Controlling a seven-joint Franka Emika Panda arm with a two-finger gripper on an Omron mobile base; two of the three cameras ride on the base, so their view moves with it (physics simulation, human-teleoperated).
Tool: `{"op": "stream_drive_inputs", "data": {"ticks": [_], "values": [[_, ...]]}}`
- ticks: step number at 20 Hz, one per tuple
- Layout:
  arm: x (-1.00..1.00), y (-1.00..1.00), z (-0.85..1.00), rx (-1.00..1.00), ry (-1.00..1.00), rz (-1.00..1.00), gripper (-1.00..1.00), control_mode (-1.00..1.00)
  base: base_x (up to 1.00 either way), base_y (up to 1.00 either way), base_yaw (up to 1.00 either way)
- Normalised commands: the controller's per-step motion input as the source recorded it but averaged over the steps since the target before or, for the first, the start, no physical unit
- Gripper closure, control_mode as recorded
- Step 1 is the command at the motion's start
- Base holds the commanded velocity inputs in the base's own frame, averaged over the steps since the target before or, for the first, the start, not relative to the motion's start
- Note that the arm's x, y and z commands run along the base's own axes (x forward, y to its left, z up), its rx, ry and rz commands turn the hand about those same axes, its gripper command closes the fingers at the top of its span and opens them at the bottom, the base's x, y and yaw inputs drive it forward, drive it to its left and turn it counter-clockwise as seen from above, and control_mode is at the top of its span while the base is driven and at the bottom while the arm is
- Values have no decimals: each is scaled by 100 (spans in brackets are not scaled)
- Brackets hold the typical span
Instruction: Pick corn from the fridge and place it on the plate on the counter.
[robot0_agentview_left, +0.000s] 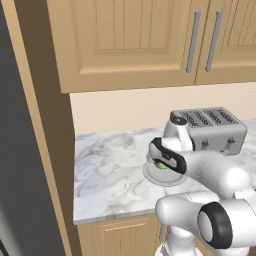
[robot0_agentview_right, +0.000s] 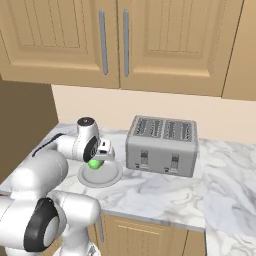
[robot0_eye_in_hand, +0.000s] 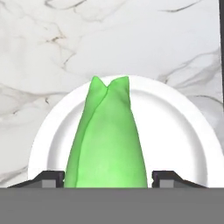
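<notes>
The bright green corn sits between my two fingertips, tapered end pointing away, directly over the round white plate. My gripper is shut on the corn, with its fingers against both sides. From the base, the gripper hangs just above the plate with the corn under it. In the left base view my arm hides most of the corn and the plate. The plate rests on the marbled counter. The fridge's dark grey side fills the left edge.
A silver four-slot toaster stands on the counter just right of the plate, also the toaster. Light wooden wall cabinets hang overhead. A wooden panel separates fridge and counter.
</notes>
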Motion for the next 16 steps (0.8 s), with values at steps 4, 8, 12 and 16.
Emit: {"op": "stream_drive_inputs", "data": {"ticks": [4, 8, 12, 16], "values": [[-6, 0, -11, 0, 5, 0, -100, -100, 0, 0, 0], [-49, 0, 0, 0, 0, -5, -100, -100, 0, 0, 0], [-69, -1, 26, 0, -1, -4, -100, -100, 0, 0, 0], [-39, 1, 70, -3, 0, 0, -100, -100, 0, 0, 0]]}}
